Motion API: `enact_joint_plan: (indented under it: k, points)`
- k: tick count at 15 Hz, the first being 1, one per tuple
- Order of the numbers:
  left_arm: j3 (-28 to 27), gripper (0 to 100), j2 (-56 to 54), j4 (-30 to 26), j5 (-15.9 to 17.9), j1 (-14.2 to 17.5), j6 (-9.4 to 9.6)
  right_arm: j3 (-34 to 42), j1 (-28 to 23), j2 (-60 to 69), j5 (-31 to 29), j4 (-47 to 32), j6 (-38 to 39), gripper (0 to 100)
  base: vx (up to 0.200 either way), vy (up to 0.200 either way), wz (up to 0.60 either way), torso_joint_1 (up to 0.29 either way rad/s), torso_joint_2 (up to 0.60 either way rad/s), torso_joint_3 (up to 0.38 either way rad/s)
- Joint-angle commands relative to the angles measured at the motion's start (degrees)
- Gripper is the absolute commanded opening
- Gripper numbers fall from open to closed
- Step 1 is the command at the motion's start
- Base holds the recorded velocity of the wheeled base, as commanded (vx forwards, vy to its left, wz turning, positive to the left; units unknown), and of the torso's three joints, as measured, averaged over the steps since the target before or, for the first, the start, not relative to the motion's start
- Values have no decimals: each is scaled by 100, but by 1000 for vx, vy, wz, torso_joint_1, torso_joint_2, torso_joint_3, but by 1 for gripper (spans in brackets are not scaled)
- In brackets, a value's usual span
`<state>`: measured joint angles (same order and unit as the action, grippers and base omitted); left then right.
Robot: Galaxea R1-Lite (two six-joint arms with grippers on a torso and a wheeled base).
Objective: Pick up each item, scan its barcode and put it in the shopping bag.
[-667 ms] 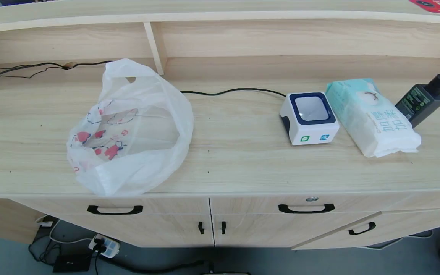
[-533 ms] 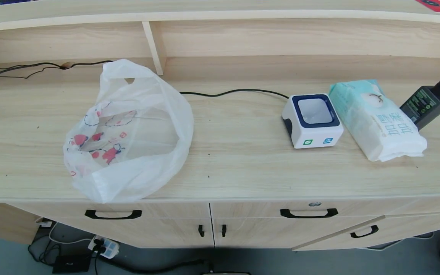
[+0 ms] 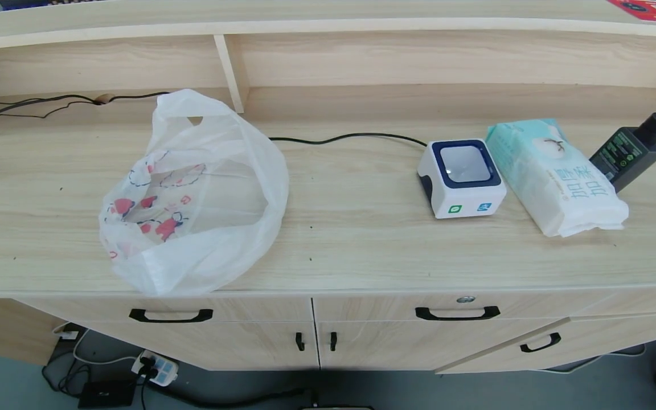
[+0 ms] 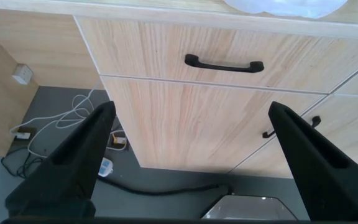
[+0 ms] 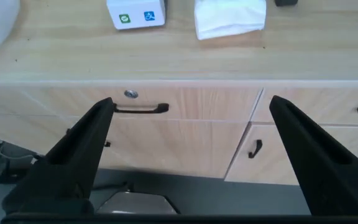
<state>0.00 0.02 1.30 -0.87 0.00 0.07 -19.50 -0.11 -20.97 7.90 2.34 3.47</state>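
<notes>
A white shopping bag with red prints lies open on the left of the wooden counter. A white and blue barcode scanner stands right of centre. Beside it lies a soft tissue pack, and a dark pump bottle lies tilted at the far right. My left gripper is open, low in front of the cabinet drawer below the bag. My right gripper is open too, below the counter edge, facing the scanner and the tissue pack.
A black cable runs from the scanner along the counter's back. A raised shelf with a divider stands behind. Drawers with black handles sit under the counter. A power strip and cords lie on the floor.
The head camera shifted slightly and came back, so the whole picture moved. Nothing on the counter has moved.
</notes>
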Motion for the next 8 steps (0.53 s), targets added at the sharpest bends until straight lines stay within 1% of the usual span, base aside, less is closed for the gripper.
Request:
enact_joint_plan:
  k: [1,2,3,4,5,6,8]
  points:
    - [0,100,-2,1,-1,0,1,-2708,2,-4469,449,1243,901,100,0,0,0,0,0,0]
    - [0,100,-2,1,-1,0,1,-3094,2,-5189,722,1805,857,100,0,0,0,0,0,0]
    - [0,100,-2,1,-1,0,1,-3446,-7,-5532,968,1814,760,100,0,0,0,0,0,0]
    - [0,100,-2,1,-1,0,1,-3718,-7,-5743,1012,1559,549,100,0,0,0,0,0,0]
    - [0,100,-2,1,-1,0,1,-3956,-24,-5884,1161,1111,189,100,0,0,0,0,0,0]
    - [0,100,-2,1,-1,0,1,-4105,-94,-5963,1240,768,4,100,0,0,0,0,0,0]
    - [0,100,-2,1,-1,0,1,-4255,-112,-6191,1240,645,-49,100,0,0,0,0,0,0]
